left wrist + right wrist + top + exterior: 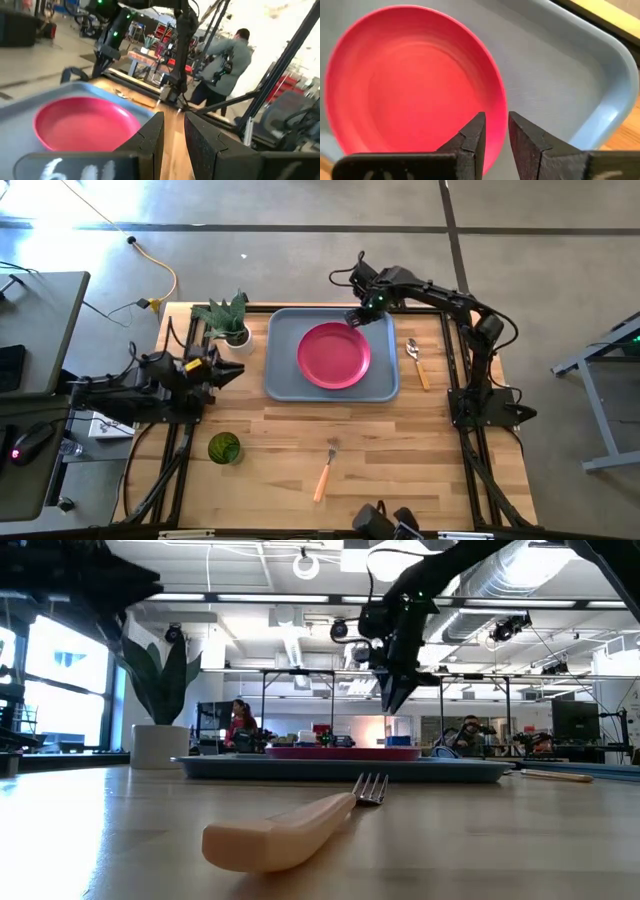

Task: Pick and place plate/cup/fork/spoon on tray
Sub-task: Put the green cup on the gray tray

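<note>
From above, the plate (334, 356) lies flat inside the tray (283, 380) at the worktop's far edge, with the right gripper (356, 318) over its far rim. From table height, that gripper (391, 700) hangs above the plate (340, 752), not touching. Its wrist view shows the jaws slightly apart, holding nothing. The left gripper (236, 370) is moving beside the tray's left edge, jaws slightly apart.
</note>
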{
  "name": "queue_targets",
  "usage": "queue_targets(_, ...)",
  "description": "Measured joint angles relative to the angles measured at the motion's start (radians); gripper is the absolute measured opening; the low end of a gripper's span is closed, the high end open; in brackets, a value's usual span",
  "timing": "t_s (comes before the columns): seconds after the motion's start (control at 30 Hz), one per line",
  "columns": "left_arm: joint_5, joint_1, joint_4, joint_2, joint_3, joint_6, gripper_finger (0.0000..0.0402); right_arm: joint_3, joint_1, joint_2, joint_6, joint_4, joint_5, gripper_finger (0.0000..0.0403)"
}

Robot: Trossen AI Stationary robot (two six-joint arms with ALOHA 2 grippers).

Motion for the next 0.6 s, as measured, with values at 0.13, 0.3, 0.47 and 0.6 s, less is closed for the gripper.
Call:
queue_targets(0.13,-0.002,0.0,-0.161,0.068,0.124,0.079,0.0065,0.052,0.026,0.0,-0.006,-0.029,0.014,0.0074)
queue_targets(0.3,-0.012,0.0,-0.424,0.183,0.298,0.169,0.0065,0.113,0.07,0.0,-0.004,-0.076,0.052,0.0074)
queue_targets(0.47,-0.007,0.0,-0.529,0.272,0.43,0.233,0.0065,0.161,0.119,0.0,0.004,-0.109,0.092,0.0073)
queue_targets(0.6,0.003,0.0,-0.609,0.341,0.525,0.229,0.0075,0.184,0.152,0.0,0.021,-0.126,0.109,0.0073)
